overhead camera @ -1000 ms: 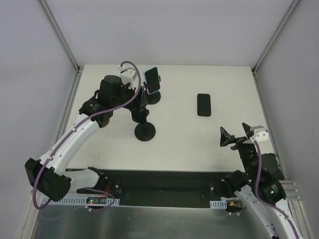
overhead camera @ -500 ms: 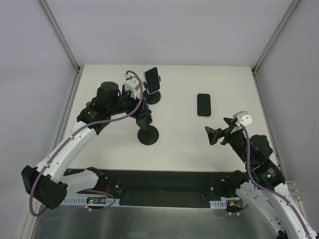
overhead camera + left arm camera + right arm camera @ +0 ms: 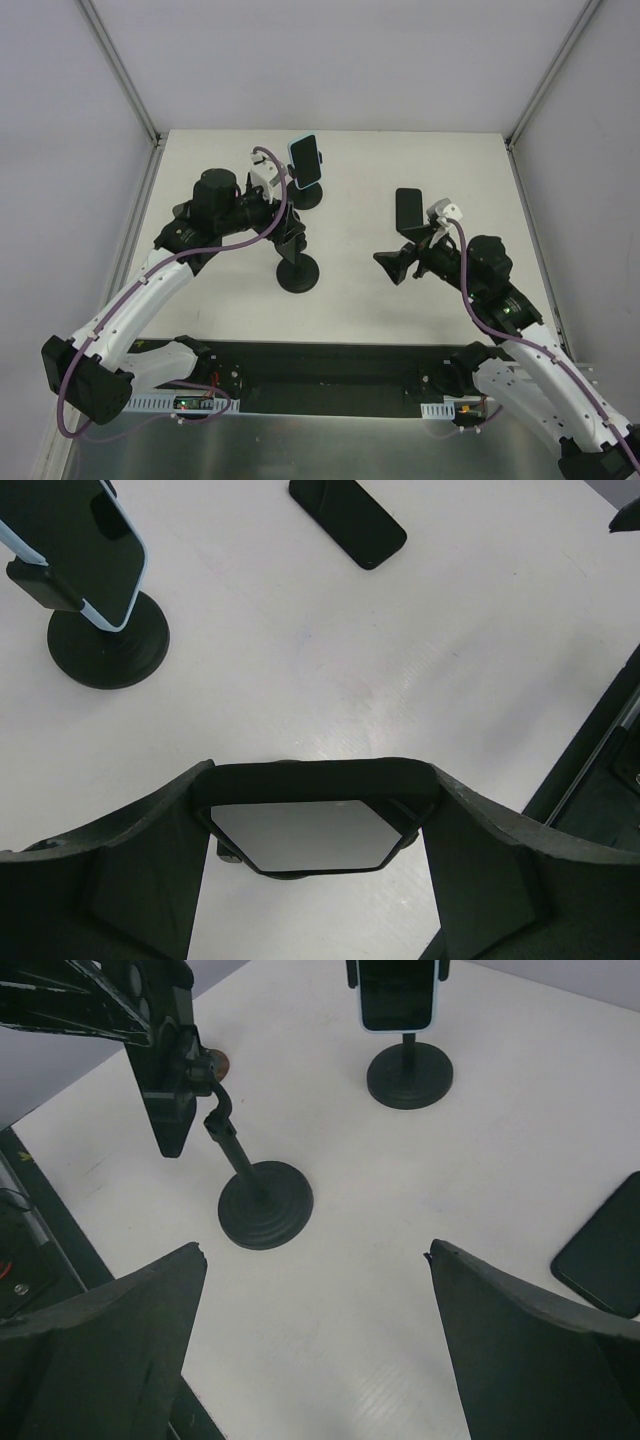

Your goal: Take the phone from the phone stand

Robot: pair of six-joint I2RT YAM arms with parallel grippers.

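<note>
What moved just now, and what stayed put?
The right gripper swung left, open, toward the near stand. The left gripper kept its grip on the phone there. The blue-cased phone and flat black phone stayed put.

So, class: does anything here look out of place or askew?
One black phone lies flat on the table, in no stand. The near stand, whose grey-screened phone the left gripper clasps, has a stem leaning off vertical; the far stand rises straight. Nothing looks spilled or broken.
</note>
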